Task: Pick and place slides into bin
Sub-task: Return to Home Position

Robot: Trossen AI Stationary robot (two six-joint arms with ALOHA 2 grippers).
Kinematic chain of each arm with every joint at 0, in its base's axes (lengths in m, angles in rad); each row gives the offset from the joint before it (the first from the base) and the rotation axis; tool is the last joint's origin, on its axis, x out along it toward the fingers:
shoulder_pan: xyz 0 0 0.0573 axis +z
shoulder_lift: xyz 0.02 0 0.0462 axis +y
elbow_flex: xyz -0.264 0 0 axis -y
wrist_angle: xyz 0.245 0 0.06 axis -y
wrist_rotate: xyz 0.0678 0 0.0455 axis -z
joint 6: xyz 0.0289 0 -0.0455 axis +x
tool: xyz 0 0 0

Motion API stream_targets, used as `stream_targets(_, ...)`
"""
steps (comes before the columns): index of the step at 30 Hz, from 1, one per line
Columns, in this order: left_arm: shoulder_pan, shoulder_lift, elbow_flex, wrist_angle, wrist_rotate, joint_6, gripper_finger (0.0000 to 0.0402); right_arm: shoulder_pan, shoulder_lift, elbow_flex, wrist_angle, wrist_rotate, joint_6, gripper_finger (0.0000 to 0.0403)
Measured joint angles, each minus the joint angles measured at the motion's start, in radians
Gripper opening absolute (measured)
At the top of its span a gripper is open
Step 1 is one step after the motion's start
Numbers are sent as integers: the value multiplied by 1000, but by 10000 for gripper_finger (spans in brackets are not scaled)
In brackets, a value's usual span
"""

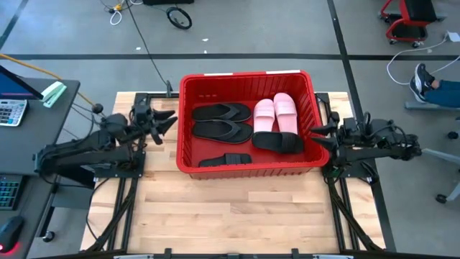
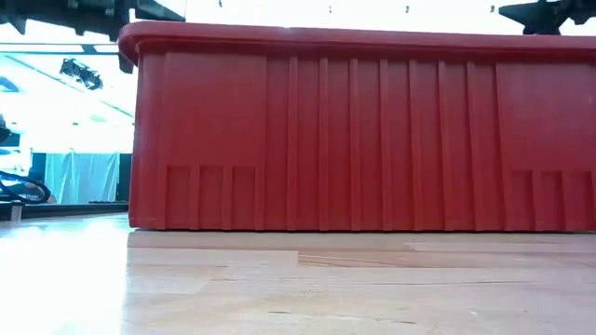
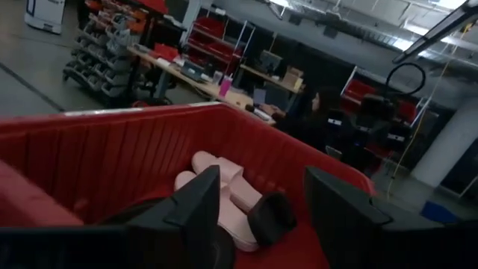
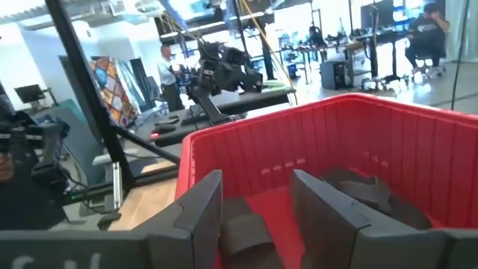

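Observation:
The red bin (image 1: pixel 185 122) stands on the far middle of the wooden table; its near wall fills the low view (image 2: pixel 363 130). Inside it lie two black flip-flops (image 1: pixel 221 121), two pale pink slides (image 1: pixel 275 112), one black slide (image 1: pixel 278 141) and another black slide (image 1: pixel 225 160) by the near wall. My left gripper (image 1: pixel 171 120) is open and empty just left of the bin, above its rim; its wrist view shows the pink slides (image 3: pixel 216 175). My right gripper (image 1: pixel 316 135) is open and empty at the bin's right rim (image 4: pixel 314 119).
Bare wooden table (image 1: pixel 237 208) lies between the bin and the near edge. A dark desk with a calculator (image 1: pixel 11 111) stands off the table's left. A person's foot (image 1: pixel 422 80) and a chair base show on the floor at the right.

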Motion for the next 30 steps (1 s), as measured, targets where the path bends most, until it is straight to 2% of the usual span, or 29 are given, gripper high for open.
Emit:
stream_targets(3, 0, -48, -74, 48, 0, 2, 194, 0, -46, -31, -2, -7, -15, 165)
stream_targets(18, 0, -185, -392, 339, 0, -23, 200, 0, -44, -62, 4, -1, -34, 165)
stream_targets(24, 1, -184, -427, 364, -28, -48, 193, 0, -44, -82, 23, -1, -63, 165)
stream_targets(30, 1, -183, -427, 378, -31, -49, 196, 0, -45, -166, 175, -38, -99, 165)
